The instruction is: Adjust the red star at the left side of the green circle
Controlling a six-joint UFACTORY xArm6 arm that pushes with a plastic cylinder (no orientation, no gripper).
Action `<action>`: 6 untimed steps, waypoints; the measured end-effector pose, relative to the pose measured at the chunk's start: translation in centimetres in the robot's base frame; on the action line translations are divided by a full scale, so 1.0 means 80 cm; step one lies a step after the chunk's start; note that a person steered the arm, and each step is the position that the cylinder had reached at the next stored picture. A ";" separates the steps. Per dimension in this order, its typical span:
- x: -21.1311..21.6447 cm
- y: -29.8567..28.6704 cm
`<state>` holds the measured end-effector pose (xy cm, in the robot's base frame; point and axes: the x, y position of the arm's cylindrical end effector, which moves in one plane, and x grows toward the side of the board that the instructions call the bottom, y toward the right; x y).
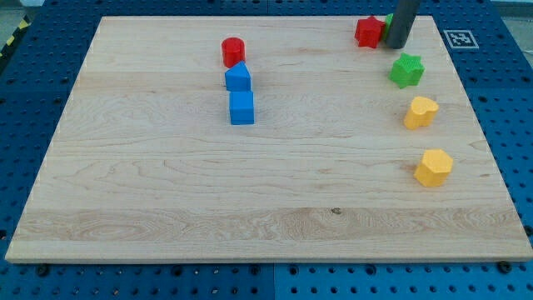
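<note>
The red star (368, 32) lies near the view's top right of the wooden board. A sliver of the green circle (388, 22) shows just to its right, mostly hidden behind the dark rod. My tip (396, 45) is down on the board right beside the red star's right edge and in front of the green circle. The red star looks to be touching the green circle's left side.
A green star (406, 71) lies below my tip. A yellow heart (420, 112) and a yellow hexagon (434, 167) lie further down the right side. A red cylinder (233, 51) and two blue blocks (238, 78) (241, 107) stand at top centre-left. The board's top edge is close.
</note>
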<state>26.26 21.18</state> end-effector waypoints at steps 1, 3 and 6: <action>0.008 0.000; 0.038 -0.065; -0.012 -0.061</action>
